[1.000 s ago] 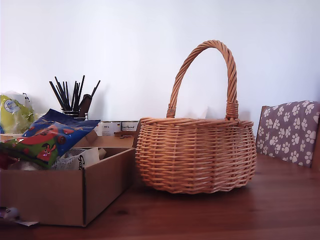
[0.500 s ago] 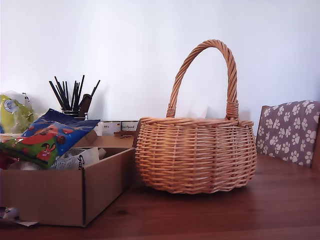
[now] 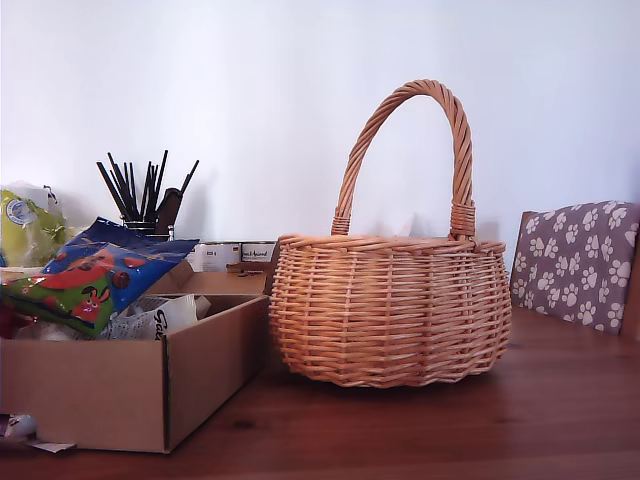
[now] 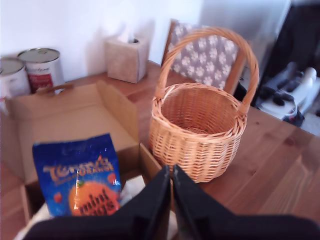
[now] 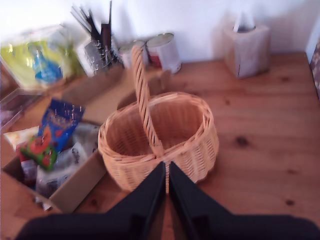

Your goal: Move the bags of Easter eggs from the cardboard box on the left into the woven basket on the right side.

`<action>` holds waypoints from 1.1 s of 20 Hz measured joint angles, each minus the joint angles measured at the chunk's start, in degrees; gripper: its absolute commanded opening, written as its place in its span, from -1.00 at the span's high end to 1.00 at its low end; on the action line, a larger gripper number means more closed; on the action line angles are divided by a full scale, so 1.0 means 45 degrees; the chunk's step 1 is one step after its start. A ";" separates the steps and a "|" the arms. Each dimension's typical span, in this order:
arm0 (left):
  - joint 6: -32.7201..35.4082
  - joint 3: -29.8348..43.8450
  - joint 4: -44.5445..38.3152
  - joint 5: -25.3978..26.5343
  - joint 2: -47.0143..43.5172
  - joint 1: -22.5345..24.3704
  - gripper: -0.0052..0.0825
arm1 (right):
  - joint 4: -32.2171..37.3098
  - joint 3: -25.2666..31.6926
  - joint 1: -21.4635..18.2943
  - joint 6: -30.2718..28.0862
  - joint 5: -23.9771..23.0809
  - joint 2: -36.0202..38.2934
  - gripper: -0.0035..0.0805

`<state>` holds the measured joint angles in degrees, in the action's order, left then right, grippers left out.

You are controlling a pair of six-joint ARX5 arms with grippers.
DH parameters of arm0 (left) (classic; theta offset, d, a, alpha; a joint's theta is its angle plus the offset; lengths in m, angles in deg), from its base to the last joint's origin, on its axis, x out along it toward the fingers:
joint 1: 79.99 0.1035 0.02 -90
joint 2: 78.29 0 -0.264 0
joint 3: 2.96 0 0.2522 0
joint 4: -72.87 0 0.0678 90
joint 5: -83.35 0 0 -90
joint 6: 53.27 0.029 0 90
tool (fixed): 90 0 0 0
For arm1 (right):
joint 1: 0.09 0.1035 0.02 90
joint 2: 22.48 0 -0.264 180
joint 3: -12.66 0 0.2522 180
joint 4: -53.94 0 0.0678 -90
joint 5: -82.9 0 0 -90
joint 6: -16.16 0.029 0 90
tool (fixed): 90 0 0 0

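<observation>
The cardboard box (image 3: 120, 385) stands at the exterior view's left, holding several bags of Easter eggs. A blue bag and a green bag with red pictures lie on top, over a pale whitish bag (image 3: 160, 318). The woven basket (image 3: 390, 310) stands just to the box's right in that view, and its inside (image 4: 197, 112) looks empty. My first gripper (image 4: 170, 171) is shut on nothing, hovering above the box's near corner beside a blue bag (image 4: 77, 175). My second gripper (image 5: 166, 166) is shut and empty above the basket's (image 5: 160, 135) near rim. Neither arm shows in the exterior view.
Behind the box stand a holder of black pens (image 3: 145, 195), tins (image 4: 42, 67) and a yellow-green bag (image 3: 25, 225). A tissue box (image 5: 247, 42) sits by the wall. A paw-print chair back (image 3: 580, 260) stands at the exterior view's right. Bare wooden table (image 3: 420, 430) lies in front.
</observation>
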<state>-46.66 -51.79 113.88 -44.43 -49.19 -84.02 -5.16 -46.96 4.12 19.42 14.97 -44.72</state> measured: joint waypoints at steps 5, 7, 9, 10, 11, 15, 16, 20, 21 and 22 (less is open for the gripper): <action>0.1885 -0.3011 0.1583 0.0758 0.4371 -0.0913 -0.02 | -0.0529 -0.1205 0.0180 -0.0087 -0.0024 -0.1418 0.95; 0.2118 -0.3793 0.1904 0.1112 0.6125 -0.1137 -0.97 | -0.0034 -0.1205 0.0180 -0.0092 -0.0024 -0.1622 0.95; 0.2628 -0.4367 0.2297 0.2331 0.7645 -0.1486 -0.82 | 0.0063 -0.1205 0.0180 -0.0087 -0.0019 -0.1729 0.95; 0.2681 -0.4619 0.2361 0.3191 0.8320 -0.1671 -0.82 | 0.0068 -0.1205 0.0180 -0.0087 -0.0019 -0.1797 0.95; 0.2681 -0.4867 0.2375 0.4002 0.8922 -0.1802 -0.82 | 0.0073 -0.1205 0.0180 -0.0092 -0.0015 -0.1889 0.95; 0.1739 -0.6018 0.2380 0.5678 1.0516 -0.1855 -0.82 | 0.0078 -0.1205 0.0180 -0.0092 -0.0019 -0.2351 0.95; 0.1428 -0.6339 0.2317 0.5858 1.0841 -0.1841 -0.82 | 0.0102 -0.1205 0.0180 -0.0087 -0.0019 -0.2453 0.95; 0.0418 -0.6985 0.2050 0.5994 1.2274 -0.1812 -0.82 | 0.0364 -0.1205 0.0180 -0.0092 -0.0019 -0.2618 0.95; 0.0272 -0.6985 0.1923 0.5989 1.2706 -0.1812 -0.82 | 0.0398 -0.1205 0.0180 -0.0092 -0.0019 -0.2681 0.95; 0.0243 -0.6980 0.1851 0.6037 1.3090 -0.1812 -0.82 | 0.0408 -0.1205 0.0180 -0.0092 -0.0019 -0.2720 0.95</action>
<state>-45.57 -83.20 122.20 -17.26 9.71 -92.18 -3.33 -52.38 4.92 19.01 14.88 -56.96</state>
